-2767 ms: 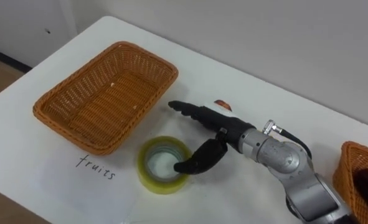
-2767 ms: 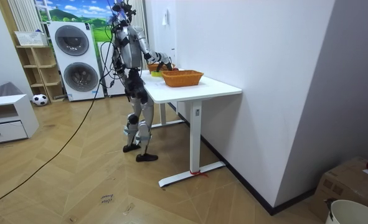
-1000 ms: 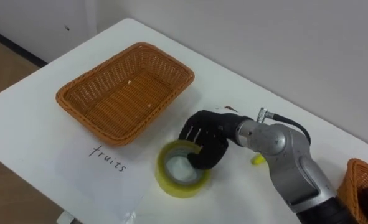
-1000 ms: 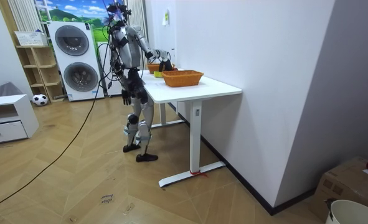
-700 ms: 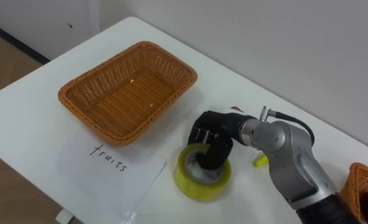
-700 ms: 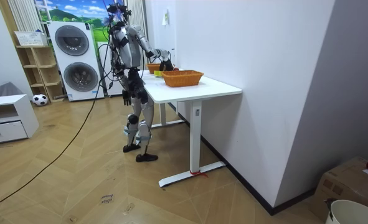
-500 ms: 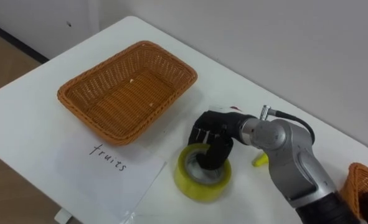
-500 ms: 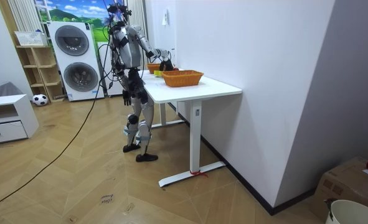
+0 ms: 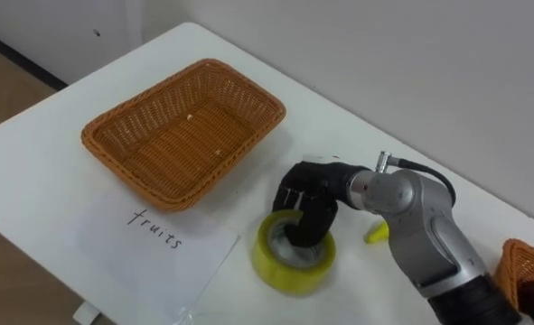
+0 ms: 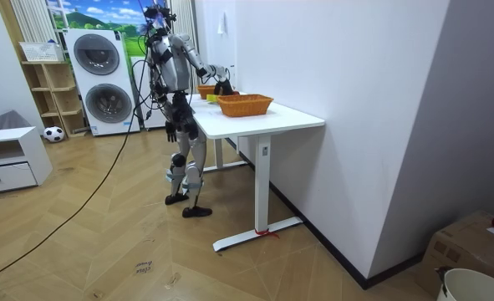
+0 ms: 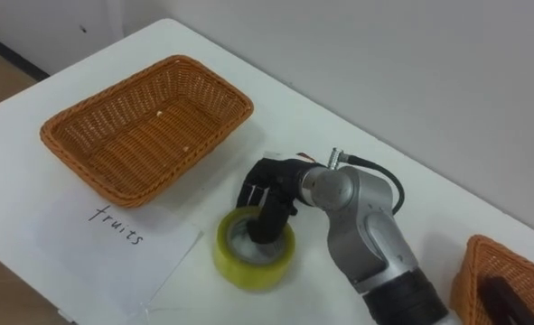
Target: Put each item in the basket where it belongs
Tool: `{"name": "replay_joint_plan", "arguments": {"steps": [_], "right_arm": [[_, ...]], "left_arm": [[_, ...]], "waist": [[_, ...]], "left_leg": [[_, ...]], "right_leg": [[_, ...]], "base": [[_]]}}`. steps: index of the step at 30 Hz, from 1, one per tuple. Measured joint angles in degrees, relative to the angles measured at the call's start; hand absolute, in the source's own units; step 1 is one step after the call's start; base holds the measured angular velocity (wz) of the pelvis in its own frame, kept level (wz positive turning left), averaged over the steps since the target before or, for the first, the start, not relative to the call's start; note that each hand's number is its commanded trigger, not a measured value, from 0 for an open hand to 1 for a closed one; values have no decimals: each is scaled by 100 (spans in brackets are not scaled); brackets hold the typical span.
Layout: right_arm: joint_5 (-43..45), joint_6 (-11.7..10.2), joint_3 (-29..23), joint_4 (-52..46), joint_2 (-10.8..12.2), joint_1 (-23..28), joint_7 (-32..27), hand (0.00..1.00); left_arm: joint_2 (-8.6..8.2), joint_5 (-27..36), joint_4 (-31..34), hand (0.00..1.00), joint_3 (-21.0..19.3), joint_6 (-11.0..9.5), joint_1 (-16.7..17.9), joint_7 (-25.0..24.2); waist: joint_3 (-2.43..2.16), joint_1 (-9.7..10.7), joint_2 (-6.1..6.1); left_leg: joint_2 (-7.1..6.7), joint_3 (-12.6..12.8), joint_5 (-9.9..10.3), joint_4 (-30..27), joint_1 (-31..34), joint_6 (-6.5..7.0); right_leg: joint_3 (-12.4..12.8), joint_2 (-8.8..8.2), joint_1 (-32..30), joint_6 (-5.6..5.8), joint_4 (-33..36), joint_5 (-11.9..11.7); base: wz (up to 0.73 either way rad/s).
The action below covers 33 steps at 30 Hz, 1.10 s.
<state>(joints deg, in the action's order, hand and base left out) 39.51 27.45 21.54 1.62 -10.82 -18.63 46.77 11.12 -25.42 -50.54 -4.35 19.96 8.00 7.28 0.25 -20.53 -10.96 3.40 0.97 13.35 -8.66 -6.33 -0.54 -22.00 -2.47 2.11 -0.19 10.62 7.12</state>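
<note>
You see basket (image 9: pixel 183 126): rough woven wicker. Tape roll (image 9: pixel 294 262): glossy yellow plastic. Tabletop (image 9: pixel 50 171): smooth, matt white. Paper sheet (image 9: pixel 140 266): matt. Right hand (image 9: pixel 316 185): matt black casing.

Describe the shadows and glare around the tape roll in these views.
Left eye view: soft, even light; the right hand throws a faint shadow on the white table beside the yellow roll of tape. Right eye view: no glare on the roll; the brown wicker basket is evenly lit inside. Room view: even light, no glare on the table.
</note>
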Motion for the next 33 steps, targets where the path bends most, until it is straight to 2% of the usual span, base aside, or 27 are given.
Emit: {"name": "replay_joint_plan", "arguments": {"steps": [3,6,9,10,13,16,19,22,23,25,28,33], "right_arm": [[-150,-4,-26,-18,-16,-1,-59,100],[-128,-100,-34,-101,-23,-5,-69,100],[-120,-242,-35,-428,-96,94,-62,100],[-134,-301,-35,-610,-174,128,-70,100],[-400,-438,-83,-930,-349,176,-204,100],[-829,-559,-335,-1149,-386,176,-482,100],[-1141,-668,-558,-1333,-404,175,-816,100],[-1323,-733,-741,-1415,-410,175,-979,100],[-1326,-737,-781,-1415,-409,175,-1039,100],[-1330,-747,-858,-1439,-398,174,-1069,100],[-1357,-773,-1030,-1503,-398,174,-1204,100],[-1499,-906,-1395,-1683,-400,174,-1585,100]], "left_arm": [[6,0,-12,0,-7,0,3,175],[9,-4,-17,0,-34,-39,4,350],[11,-4,-70,0,-203,-200,-3,384],[14,3,-143,0,-245,-245,-16,386],[-10,4,-271,0,-243,-292,60,467],[-34,5,-269,0,-232,-358,110,507],[-44,6,-269,0,-232,-434,158,525],[-67,2,-249,0,-233,-460,174,551],[-89,0,-249,0,-232,-462,187,551],[-134,0,-259,0,-230,-494,232,546],[-186,4,-256,0,-224,-528,348,547],[-223,0,-225,0,-229,-534,437,567]], "waist": [[29,5,38],[54,53,72],[62,143,89],[78,175,112],[79,331,177],[82,459,237],[49,472,327],[42,522,401],[15,571,419],[0,616,447],[4,687,495],[-24,785,545]], "left_leg": [[-1,29,0,6,-17,0],[0,71,0,16,-15,1],[-3,77,1,-1,63,1],[-4,78,0,-11,75,2],[-5,65,0,-20,71,2],[-4,74,-1,-38,76,2],[-5,151,-1,-56,40,2],[-4,205,-1,-55,-35,2],[-6,210,-1,-54,-39,2],[-11,214,-1,-62,-56,2],[-6,199,-1,-28,-111,8],[-5,202,-1,-12,-117,7]], "right_leg": [[14,2,-1,0,2,0],[103,12,-33,-1,3,-1],[141,14,-108,-4,4,-5],[146,14,-125,-6,2,-11],[149,13,-120,-5,-1,-10],[143,3,-113,-4,-4,-10],[166,-7,-88,-2,-2,-11],[187,-11,-17,0,-3,-11],[185,-15,-7,0,0,-11],[191,-21,7,3,13,-13],[191,-11,76,5,10,-16],[205,-3,72,4,12,-16]], "base": [[-5],[-7],[-1],[0],[0],[0],[-7],[-1],[7],[2],[2],[1]]}}
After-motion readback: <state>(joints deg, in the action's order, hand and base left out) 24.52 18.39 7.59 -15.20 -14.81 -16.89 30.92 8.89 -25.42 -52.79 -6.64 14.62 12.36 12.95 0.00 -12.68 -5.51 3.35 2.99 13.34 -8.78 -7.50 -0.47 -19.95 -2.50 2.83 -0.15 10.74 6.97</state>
